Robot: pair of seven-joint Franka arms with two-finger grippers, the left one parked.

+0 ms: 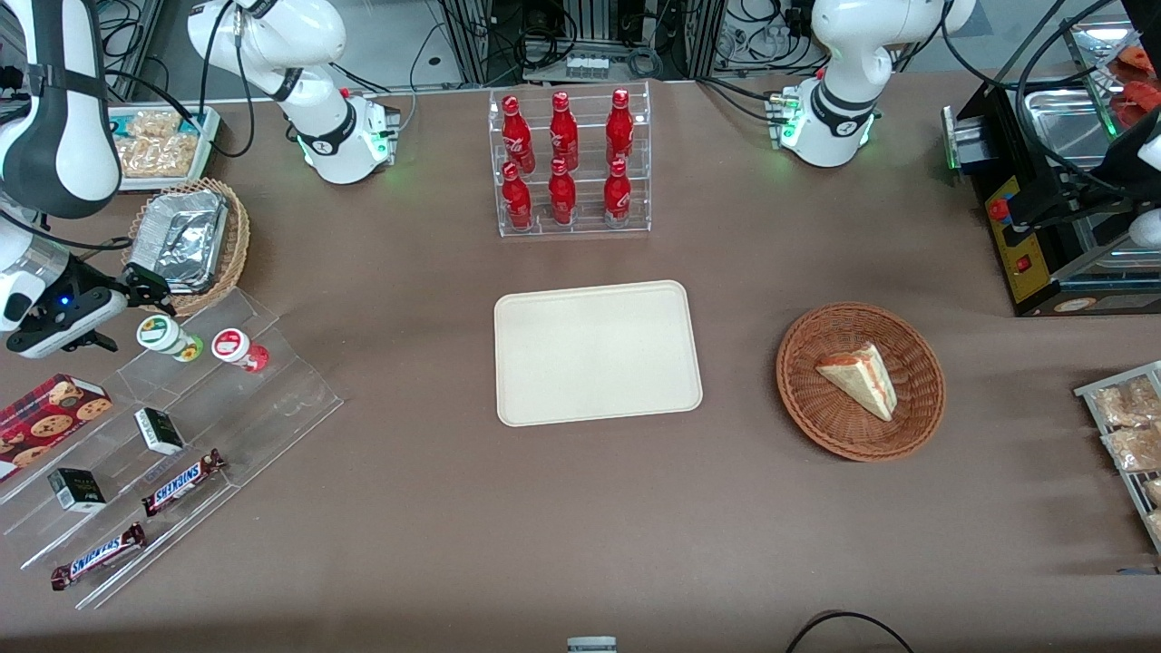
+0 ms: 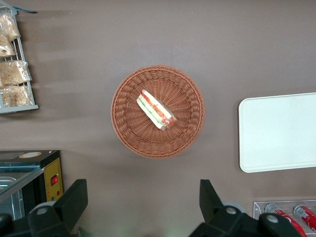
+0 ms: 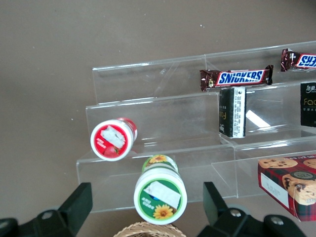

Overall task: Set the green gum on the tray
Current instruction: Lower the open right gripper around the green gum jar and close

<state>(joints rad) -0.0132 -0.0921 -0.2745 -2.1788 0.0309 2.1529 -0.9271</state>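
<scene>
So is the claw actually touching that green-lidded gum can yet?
Apart. In the right wrist view the gripper is open, with bare shelf showing between each finger and the green gum.

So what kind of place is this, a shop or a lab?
Probably a lab staged as a snack counter: bottle rack, sandwich basket, and the open claw over the green gum.

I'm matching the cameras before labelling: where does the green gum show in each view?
Front view: green gum on the clear stepped rack's top step, beside the red canister, gripper close by.
Left wrist view: not in it.
Right wrist view: green gum between the open fingers.
Shared landmark: the red canister.
</scene>
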